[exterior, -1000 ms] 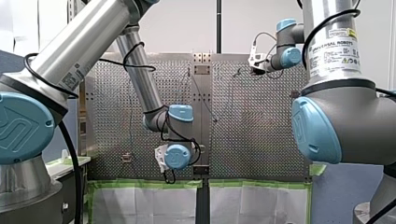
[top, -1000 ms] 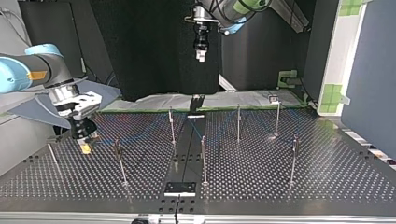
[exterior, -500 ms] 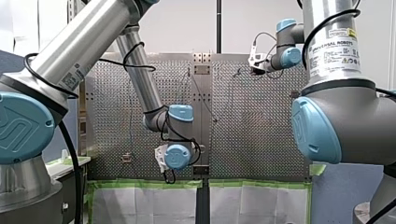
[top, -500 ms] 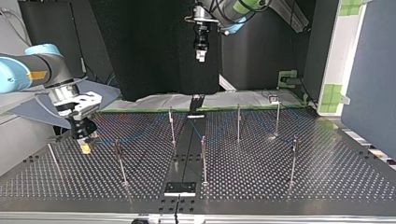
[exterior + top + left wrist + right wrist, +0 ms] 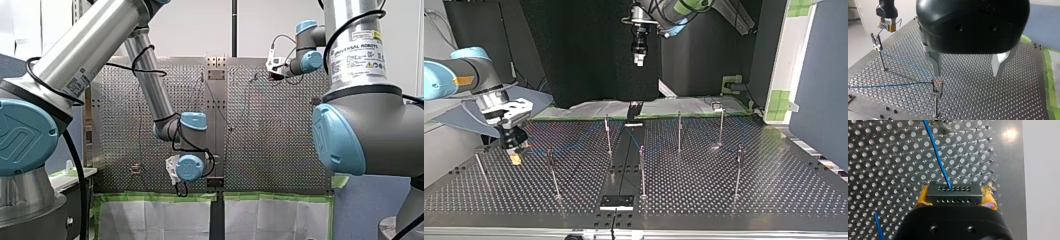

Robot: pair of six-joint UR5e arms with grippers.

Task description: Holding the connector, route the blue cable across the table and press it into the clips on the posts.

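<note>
My right gripper (image 5: 954,195) is shut on the black connector (image 5: 951,191), clamped between its yellow pads (image 5: 921,198). The blue cable (image 5: 936,152) leaves the connector's face and runs over the perforated plate. In the top view my right gripper (image 5: 515,156) hangs low over the table at the left, beside a post (image 5: 550,167). My left gripper (image 5: 968,73) is open and empty, high above the table (image 5: 638,59). Under its one finger stands a post with a clip (image 5: 936,86). The cable (image 5: 900,61) runs through this clip to a further post (image 5: 877,47) near my right gripper (image 5: 886,23).
Several thin posts stand on the perforated table (image 5: 704,185), among them ones at the top view's middle (image 5: 642,167) and right (image 5: 738,167). A dark strip (image 5: 621,165) runs down the table's middle. Green tape (image 5: 1050,75) edges the plate.
</note>
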